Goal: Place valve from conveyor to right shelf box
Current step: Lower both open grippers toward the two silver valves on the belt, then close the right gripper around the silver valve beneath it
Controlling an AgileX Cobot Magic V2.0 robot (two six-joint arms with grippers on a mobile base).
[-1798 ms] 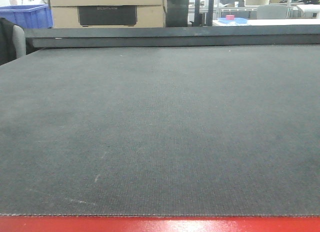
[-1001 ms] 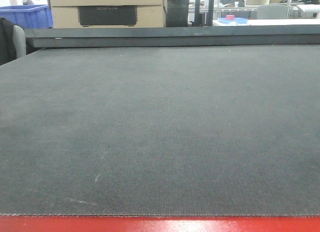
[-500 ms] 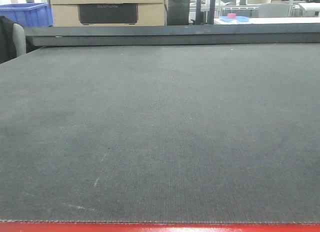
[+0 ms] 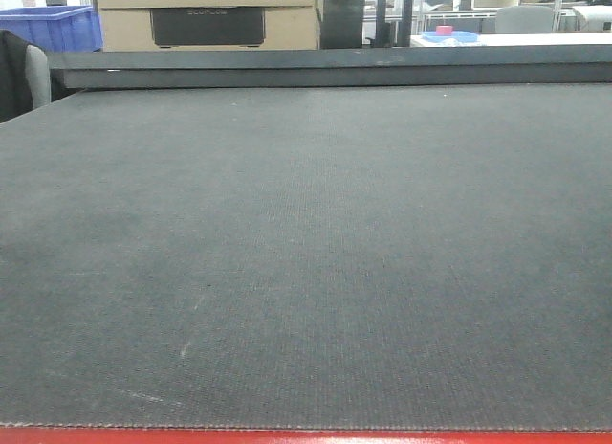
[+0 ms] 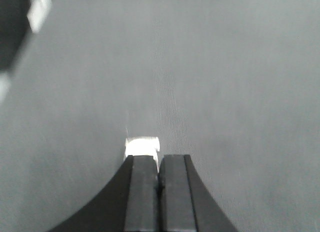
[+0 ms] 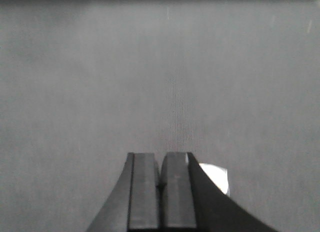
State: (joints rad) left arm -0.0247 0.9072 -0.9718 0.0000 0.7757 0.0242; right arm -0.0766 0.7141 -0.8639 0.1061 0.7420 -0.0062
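Your left pincer [image 5: 159,158] and right pincer [image 6: 161,158]: jaws pressed together, gripping nothing. Both over the conveyor counter [image 4: 306,233], running from near-edge red strip [image 4: 306,436] to far-edge dark rail [image 4: 325,69].

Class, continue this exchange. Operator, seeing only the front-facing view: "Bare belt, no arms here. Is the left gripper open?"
Observer: No, the left gripper has its fingers pressed together above the conveyor.
Operator: And the right?
Observer: The right gripper is shut too, with nothing between its fingers.
Operator: Any valve near them?
Observer: None I can name; a small white object shows just beyond the left fingertips, too blurred to identify.
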